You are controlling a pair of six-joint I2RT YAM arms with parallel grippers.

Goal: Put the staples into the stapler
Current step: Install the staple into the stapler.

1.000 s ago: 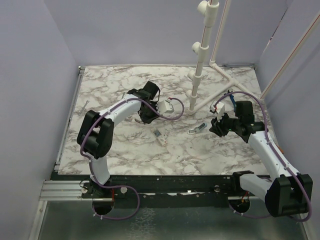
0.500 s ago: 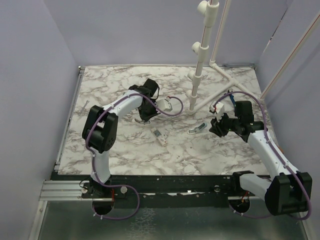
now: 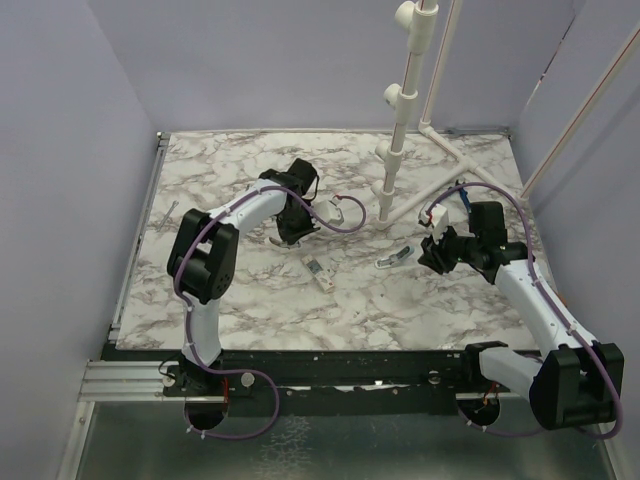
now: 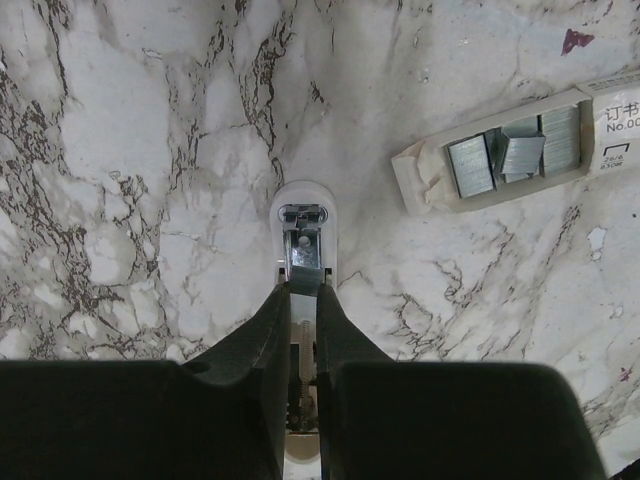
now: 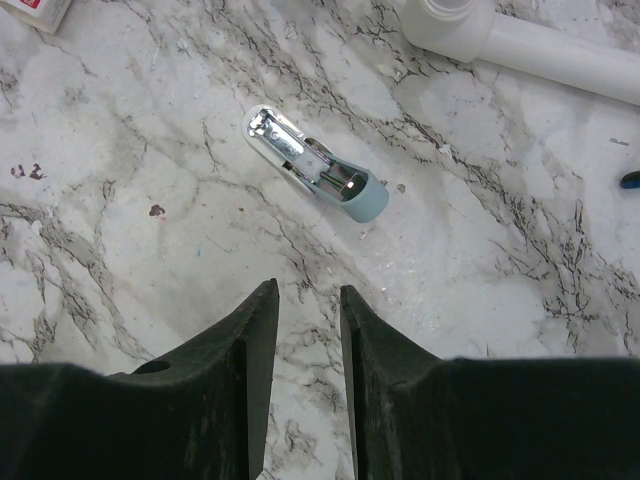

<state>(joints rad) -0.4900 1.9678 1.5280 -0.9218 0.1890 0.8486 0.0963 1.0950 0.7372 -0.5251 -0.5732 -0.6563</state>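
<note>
A white stapler part [image 4: 303, 215] with an open metal channel lies on the marble, right under my left gripper [image 4: 304, 288]. That gripper is shut on a short grey strip of staples [image 4: 305, 277] and holds it over the channel. In the top view the left gripper [image 3: 285, 235] is left of centre. The other stapler piece [image 5: 318, 168], white and chrome with a teal end, lies ahead of my right gripper [image 5: 308, 290], which is open, empty and apart from it. In the top view this piece [image 3: 395, 258] lies left of the right gripper [image 3: 432, 255].
An open white staple box [image 4: 500, 155] with several staple strips lies right of the left gripper, and shows in the top view [image 3: 320, 272]. A white pipe stand [image 3: 400, 120] rises at the back, with its foot [image 5: 520, 40] beyond the teal piece. Purple walls enclose the table.
The left arm has swung its wrist in and down, bringing its shut gripper low over the white stapler part. The right arm has not moved.
</note>
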